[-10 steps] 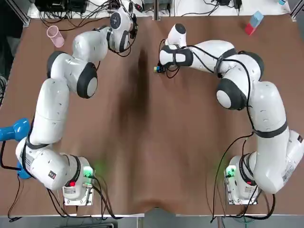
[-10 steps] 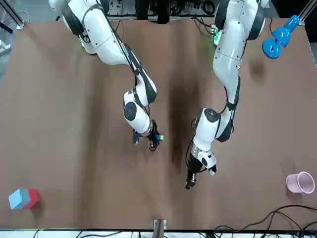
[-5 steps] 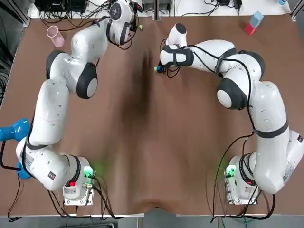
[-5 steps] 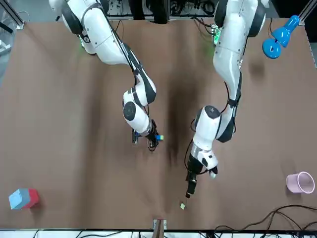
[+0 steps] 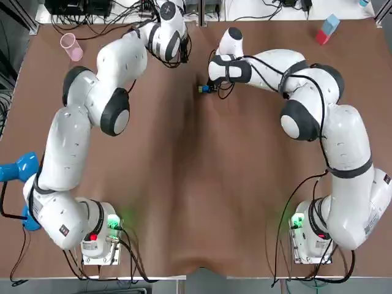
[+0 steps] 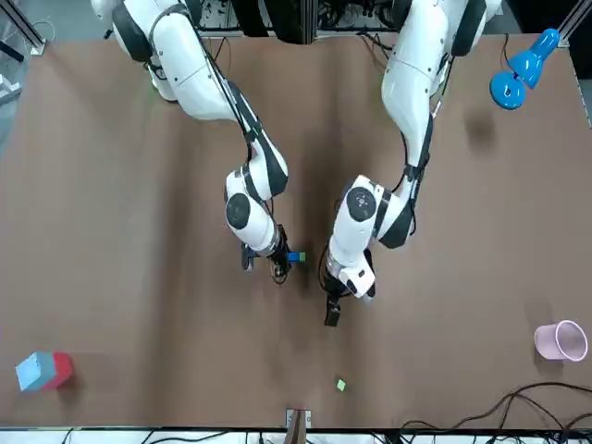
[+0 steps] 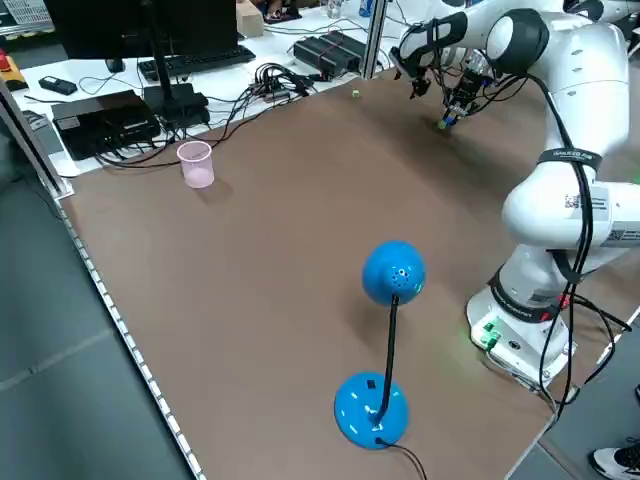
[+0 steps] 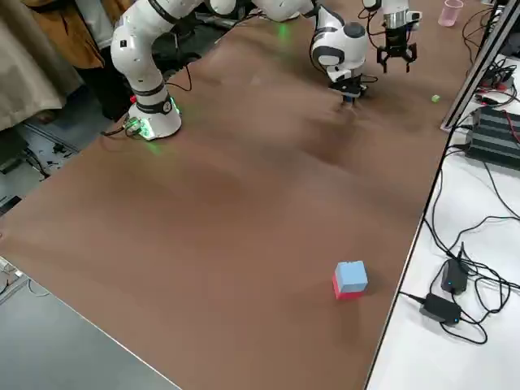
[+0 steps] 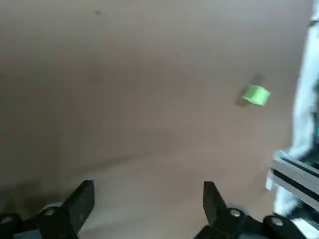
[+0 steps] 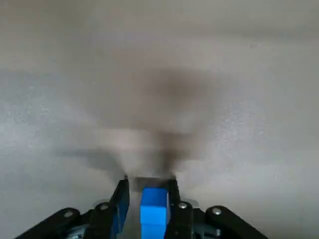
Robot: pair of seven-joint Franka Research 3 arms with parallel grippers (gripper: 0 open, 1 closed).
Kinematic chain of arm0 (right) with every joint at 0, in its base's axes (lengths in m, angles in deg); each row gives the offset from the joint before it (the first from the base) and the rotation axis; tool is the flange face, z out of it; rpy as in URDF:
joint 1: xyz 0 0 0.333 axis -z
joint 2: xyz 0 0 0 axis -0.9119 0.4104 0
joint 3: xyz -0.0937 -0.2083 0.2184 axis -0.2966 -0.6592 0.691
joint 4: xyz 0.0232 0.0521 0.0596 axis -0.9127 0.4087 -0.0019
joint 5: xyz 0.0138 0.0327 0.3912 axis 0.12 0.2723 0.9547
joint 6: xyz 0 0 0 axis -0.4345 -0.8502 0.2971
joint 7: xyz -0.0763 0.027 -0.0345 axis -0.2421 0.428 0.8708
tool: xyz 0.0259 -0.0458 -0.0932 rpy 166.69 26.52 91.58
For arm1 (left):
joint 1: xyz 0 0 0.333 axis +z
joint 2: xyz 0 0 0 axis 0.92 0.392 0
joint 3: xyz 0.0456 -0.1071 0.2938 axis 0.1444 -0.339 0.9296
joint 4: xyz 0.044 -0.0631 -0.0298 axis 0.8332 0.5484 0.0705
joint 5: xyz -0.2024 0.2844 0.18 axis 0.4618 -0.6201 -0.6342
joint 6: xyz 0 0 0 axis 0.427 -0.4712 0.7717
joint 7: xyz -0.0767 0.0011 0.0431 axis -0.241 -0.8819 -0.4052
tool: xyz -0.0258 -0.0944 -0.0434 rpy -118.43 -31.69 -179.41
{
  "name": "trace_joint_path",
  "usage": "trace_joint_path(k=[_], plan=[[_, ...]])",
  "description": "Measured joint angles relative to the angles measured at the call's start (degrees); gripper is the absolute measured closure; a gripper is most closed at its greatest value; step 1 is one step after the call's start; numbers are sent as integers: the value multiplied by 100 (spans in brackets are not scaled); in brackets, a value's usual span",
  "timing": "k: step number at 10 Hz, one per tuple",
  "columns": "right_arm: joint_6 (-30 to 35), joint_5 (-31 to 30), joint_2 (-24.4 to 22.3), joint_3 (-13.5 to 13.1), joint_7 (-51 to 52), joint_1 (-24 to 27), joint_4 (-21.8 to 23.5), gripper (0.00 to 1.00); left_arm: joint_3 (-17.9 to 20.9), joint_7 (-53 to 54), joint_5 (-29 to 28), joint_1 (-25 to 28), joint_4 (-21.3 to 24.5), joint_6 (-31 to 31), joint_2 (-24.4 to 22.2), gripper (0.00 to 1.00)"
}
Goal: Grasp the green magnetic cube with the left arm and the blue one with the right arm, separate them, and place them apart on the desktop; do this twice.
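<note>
Since 0.5 s ago, left tool swung back toward right tool, spread and empty; green cube left near far table edge. By right tool, blue cube clenched. Risk judged: green cube knocked over edge by passing arm.

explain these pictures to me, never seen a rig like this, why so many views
The white things are two robot arms fixed to a brown table, each ending in a two-finger gripper. One picture looks straight down, one faces the robot, two look in from the sides, and two come from cameras on the wrists. The right gripper is closed on a small blue cube, held clear of the table. The left gripper is open and empty; a green cube lies loose near the table's far edge. Also there: a pink cup, a blue stand, a red and blue block.
</note>
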Motion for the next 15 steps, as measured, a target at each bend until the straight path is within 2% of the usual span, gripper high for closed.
trace_joint_path(k=[2, 4, 6, 7, 10, 15], plan=[[13, 0, -31, 7, 3, -8, 0, 61, -49, -194, 177, -2, -7, 895, -56, 6], [13, 0, -52, 21, 3, -30, 0, 60, -233, -227, 252, -1, -10, 1442, -157, 11], [13, 0, -52, 26, 3, -36, 1, 59, -449, -274, 252, -45, 6, 1536, -178, 14], [13, 0, -52, 32, 3, -43, 5, 59, -479, -375, 253, -115, 35, 1547, -176, 19], [-1, 0, -52, 37, 2, -85, 4, 76, -495, -513, 256, -231, 104, 1656, -167, 24], [-2, 0, -52, 36, 3, -86, 4, 77, -513, -547, 370, -394, 136, 1621, 46, 25]])
